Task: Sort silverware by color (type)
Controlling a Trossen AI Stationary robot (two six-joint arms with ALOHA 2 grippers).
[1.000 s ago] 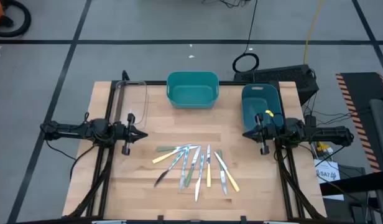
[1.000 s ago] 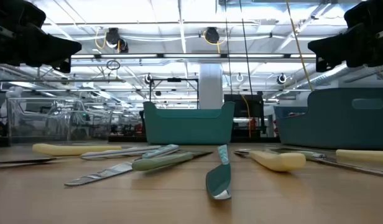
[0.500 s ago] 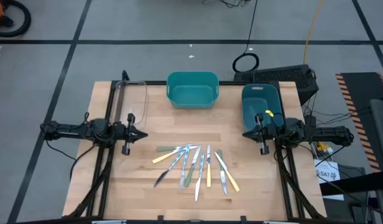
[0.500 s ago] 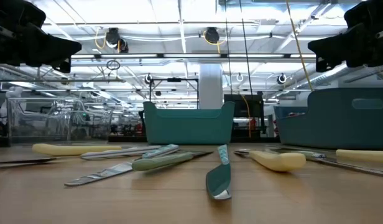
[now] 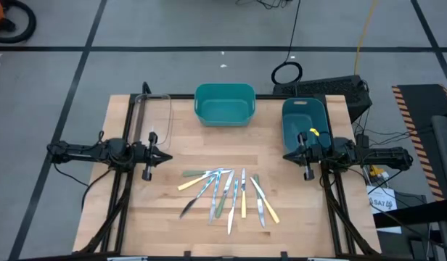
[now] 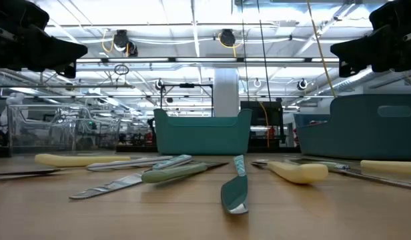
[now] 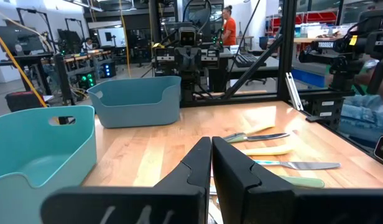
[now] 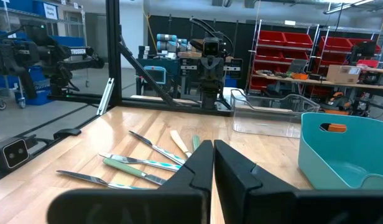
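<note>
Centrally, silverware [image 5: 227, 194] scattered loose on the table [image 5: 173, 210], left pincer [image 5: 167, 156] and right pincer [image 5: 286, 156] hovering at opposite edges, fingers together, holding nothing.

This is a robotics lab or industrial workshop. Red storage racks [image 8: 341, 53] stocked with bins, benches of electronics [image 7: 86, 68] and other robot rigs [image 7: 186, 53] stand behind the wooden table [image 5: 173, 210]. Long ceiling lights [image 6: 192, 61] run overhead.

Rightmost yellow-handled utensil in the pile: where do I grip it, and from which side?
Grip the yellow-handled utensil on its thick handle, probably coming straight down with the right gripper, fingers across its width. It lies flat at the pile's right edge, with bare table beside it.
</note>
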